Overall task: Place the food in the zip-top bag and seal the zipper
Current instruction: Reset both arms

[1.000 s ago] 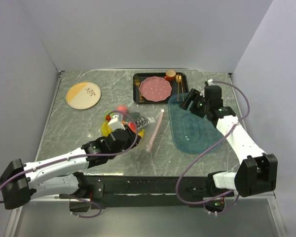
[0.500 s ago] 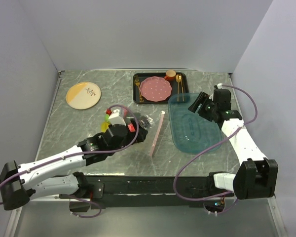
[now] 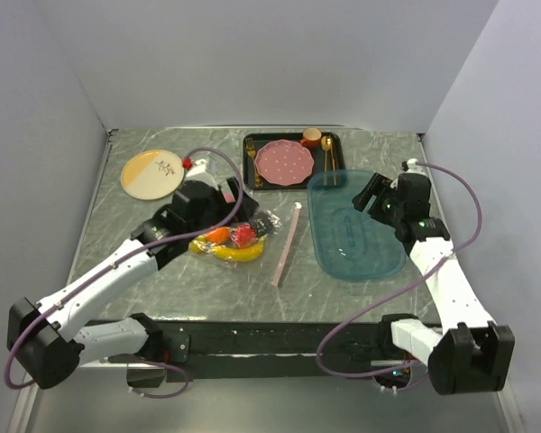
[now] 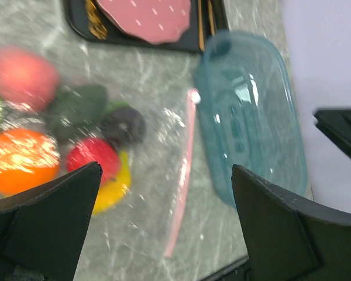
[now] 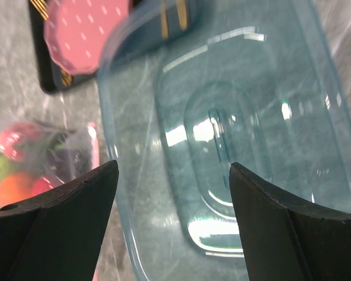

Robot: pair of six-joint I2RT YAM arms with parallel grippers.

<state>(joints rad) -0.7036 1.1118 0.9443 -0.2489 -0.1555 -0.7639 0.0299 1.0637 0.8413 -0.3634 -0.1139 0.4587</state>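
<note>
The zip-top bag [image 3: 267, 238] lies flat near the middle of the worktop [image 3: 216, 293], a little toward the left edge. The food [image 3: 230, 240] is bunched in the end of the bag farthest from its mouth. A banana [image 3: 237, 254], an orange [image 3: 216, 234], a strawberry [image 3: 244, 235], a pink peach [image 4: 20, 76] and dark pieces [image 4: 121, 126] show through the crinkly film. The zipper [image 3: 288, 245] runs as a straight pink strip from far to near, between the food and the blue tray [image 3: 379, 257], just beside the tray's left rim. The views are too blurred to tell whether the strip is pressed closed.

The left gripper [image 4: 166, 167] hovers over the side of the food nearest the far left corner. Its fingers are spread wide and hold nothing. The right gripper [image 5: 174, 164] hangs above the blue tray, toward the right edge, also spread with nothing between its fingers.

A black tray [image 3: 250, 171] sits at the middle of the far edge and carries a pink dotted plate [image 3: 284, 162] and gold cutlery [image 3: 327, 155]. A cream and orange plate [image 3: 151, 173] lies near the far left corner.
</note>
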